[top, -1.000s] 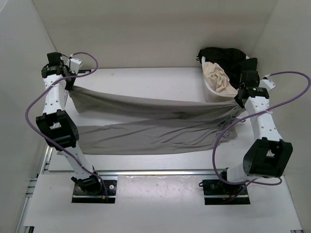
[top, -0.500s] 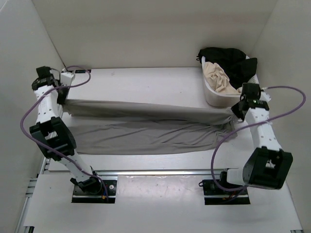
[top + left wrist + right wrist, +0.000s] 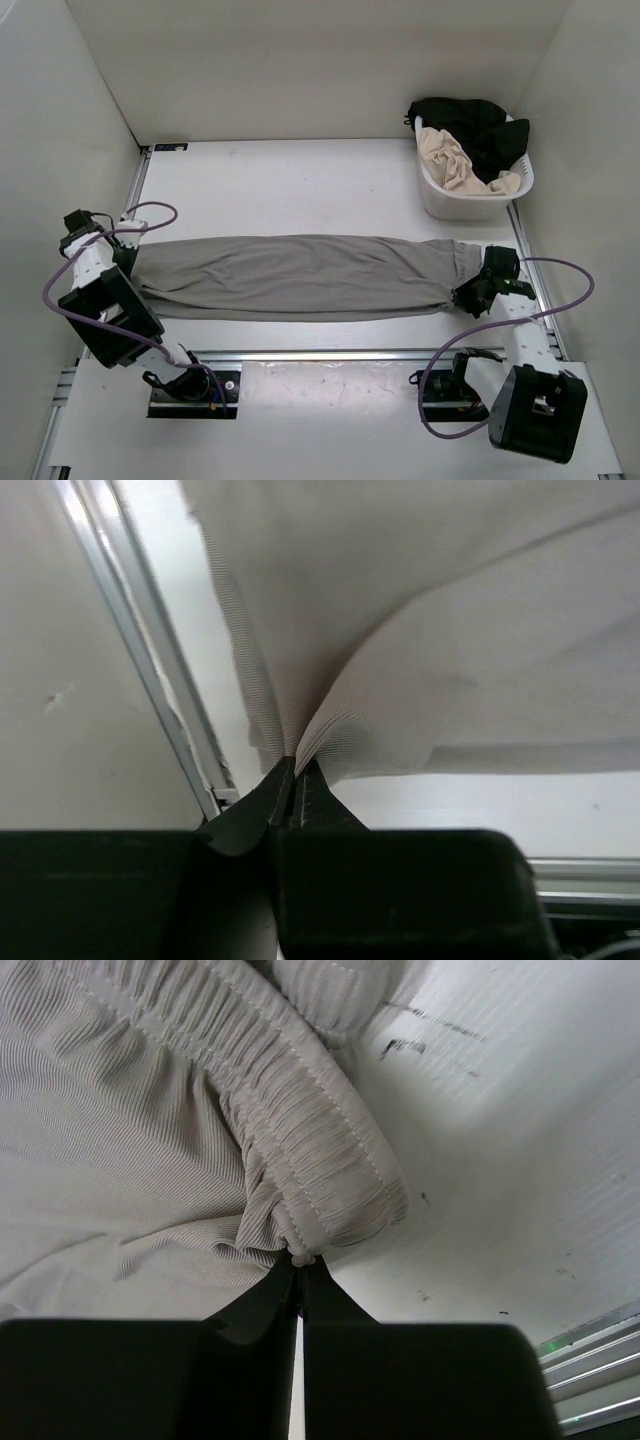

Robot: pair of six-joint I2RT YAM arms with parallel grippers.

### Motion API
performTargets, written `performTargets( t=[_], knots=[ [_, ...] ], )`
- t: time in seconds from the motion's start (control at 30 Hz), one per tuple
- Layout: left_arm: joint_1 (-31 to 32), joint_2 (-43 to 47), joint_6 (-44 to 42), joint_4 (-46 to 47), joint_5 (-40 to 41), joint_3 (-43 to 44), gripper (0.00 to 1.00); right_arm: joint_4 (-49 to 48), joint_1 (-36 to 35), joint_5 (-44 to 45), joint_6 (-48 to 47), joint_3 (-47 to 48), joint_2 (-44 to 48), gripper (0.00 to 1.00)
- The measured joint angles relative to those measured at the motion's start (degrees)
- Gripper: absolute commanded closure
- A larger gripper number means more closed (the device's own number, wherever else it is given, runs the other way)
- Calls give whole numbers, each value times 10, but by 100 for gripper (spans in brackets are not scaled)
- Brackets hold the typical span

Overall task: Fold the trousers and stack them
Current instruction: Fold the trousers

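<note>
One lengthwise fold looks done: the grey trousers (image 3: 300,278) lie leg over leg across the middle of the frame, the left gripper (image 3: 296,775) clamped on the hem end, the right gripper (image 3: 299,1265) pinching the waistband. Crosswise folds and stacking appear to remain.

Top view: I cannot make out the jaws of the left gripper (image 3: 127,258). They are small and partly covered by their own wrist.

Left wrist view: the trousers (image 3: 420,630) run off the top and right edges, and the gripper body below is a dark blur.

Right wrist view: the cloth runs off the top and left edges.

A black garment (image 3: 470,120) hides the far rim of the basket (image 3: 450,205).
</note>
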State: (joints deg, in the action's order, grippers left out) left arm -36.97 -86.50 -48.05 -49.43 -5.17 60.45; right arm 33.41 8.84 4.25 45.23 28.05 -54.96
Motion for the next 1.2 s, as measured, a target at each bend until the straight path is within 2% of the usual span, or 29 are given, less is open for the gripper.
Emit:
performTargets(
  t=[0.3, 0.57, 0.77, 0.83, 0.87, 0.97, 1.03, 1.1, 1.2],
  knots=[
    [-15, -14, -7, 29, 0, 7, 86, 13, 56, 17, -9, 7, -23, 100],
    [-22, -14, -20, 31, 1, 45, 86, 62, 99, 45, -31, 77, -35, 100],
    [-23, -14, -34, 28, 14, 6, 86, 72, 99, 40, -32, 59, -59, 100],
    [-23, -14, -36, 21, 21, -13, 83, 82, 99, 42, -26, 52, -64, 90],
    [-23, -14, -38, 18, 25, -20, 76, 85, 99, 44, -23, 51, -69, 71],
    [-26, -19, -45, 7, 35, -29, 56, 83, 101, 42, -25, 51, -88, 44],
    [-29, -28, -45, 4, 40, -29, 44, 79, 102, 32, -32, 50, -98, 37],
    [-30, -39, -42, -1, 43, -26, 43, 71, 102, 22, -39, 50, -101, 27],
    [-31, -49, -37, -18, 43, -6, 40, 57, 102, 8, -50, 48, -89, 19]
  ],
)
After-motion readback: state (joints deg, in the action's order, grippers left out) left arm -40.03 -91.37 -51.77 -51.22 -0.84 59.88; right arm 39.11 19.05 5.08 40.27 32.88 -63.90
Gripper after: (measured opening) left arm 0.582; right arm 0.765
